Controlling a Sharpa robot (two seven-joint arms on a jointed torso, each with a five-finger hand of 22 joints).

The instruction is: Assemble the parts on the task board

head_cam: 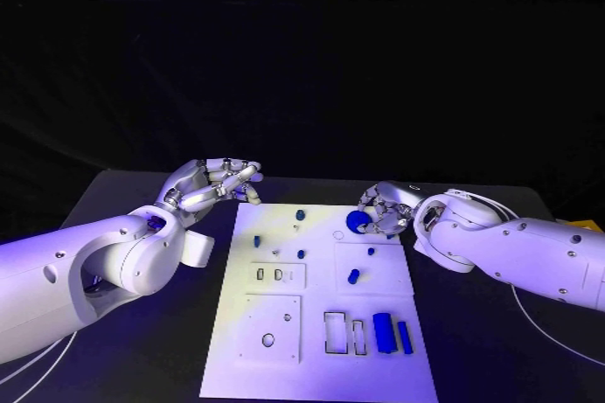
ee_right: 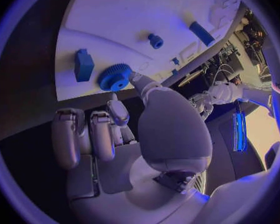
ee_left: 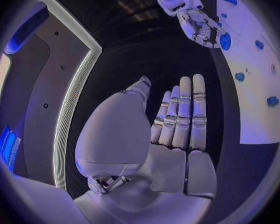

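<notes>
Watching the head view, I see the board (head_cam: 322, 307) lying lengthwise in the middle of the black table (head_cam: 126, 193), one arm to each side of it.

Right hand (head_cam: 382, 212): at the board's far right edge, reaching for a blue gear (head_cam: 358, 221). In the right wrist view the gear (ee_right: 115, 77) sits at the tip of one finger (ee_right: 139, 82), right at the board's edge, just beside a blue block (ee_right: 84, 64) standing on the board. The remaining fingers are curled in short of the gear.

Left hand (head_cam: 208, 186): raised off the table just beyond the board's far left corner, holding nothing. In the left wrist view its fingers (ee_left: 184, 114) are straight and side by side, thumb apart.

On the board I note small blue pegs (head_cam: 300, 214) along the far half, a small part (head_cam: 353, 276) near the middle, and two long blue bars (head_cam: 383, 332) lying at the near right beside an open rectangular slot (head_cam: 338, 331). An oval hole (head_cam: 267, 339) sits in the near left panel.
</notes>
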